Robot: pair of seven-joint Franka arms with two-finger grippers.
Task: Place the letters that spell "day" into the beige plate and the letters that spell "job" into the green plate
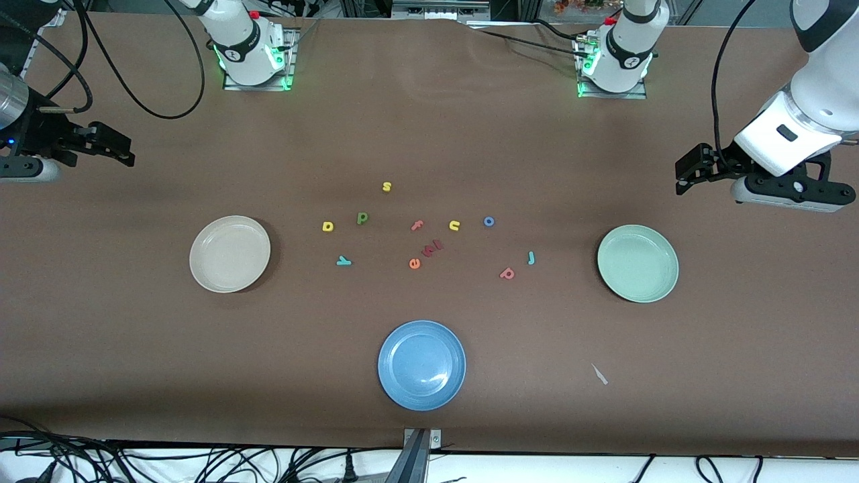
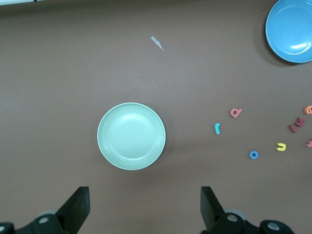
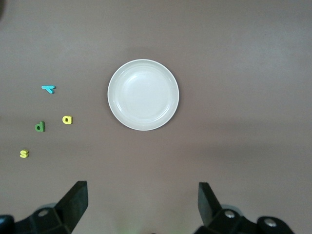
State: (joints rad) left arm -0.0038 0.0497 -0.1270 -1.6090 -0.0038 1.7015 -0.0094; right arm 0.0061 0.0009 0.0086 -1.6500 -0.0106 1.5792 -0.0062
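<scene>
The beige plate point(image 1: 229, 253) point(image 3: 143, 94) lies toward the right arm's end, the green plate point(image 1: 637, 263) point(image 2: 131, 136) toward the left arm's end; both hold nothing. Beside the beige plate lie a yellow letter point(image 1: 327, 227) point(image 3: 67, 120), a dark green letter point(image 1: 362, 217) point(image 3: 40, 126) and a teal y point(image 1: 343, 261) point(image 3: 48, 88). Closer to the green plate lie a blue o point(image 1: 488, 221) point(image 2: 254, 154), a teal j point(image 1: 531, 257) point(image 2: 217, 128) and a pinkish-red b point(image 1: 507, 273) point(image 2: 236, 112). My left gripper point(image 1: 684, 176) point(image 2: 145, 204) and right gripper point(image 1: 124, 149) point(image 3: 143, 202) hang open and hold nothing, high over the table's ends.
A blue plate point(image 1: 421, 364) point(image 2: 290, 29) sits nearest the front camera. Other letters lie mid-table: yellow s point(image 1: 386, 186) point(image 3: 24, 153), pink f point(image 1: 417, 225), yellow u point(image 1: 454, 225) point(image 2: 281, 146), orange e point(image 1: 415, 263), dark red pieces point(image 1: 433, 248). A paper scrap point(image 1: 599, 374) lies near the green plate.
</scene>
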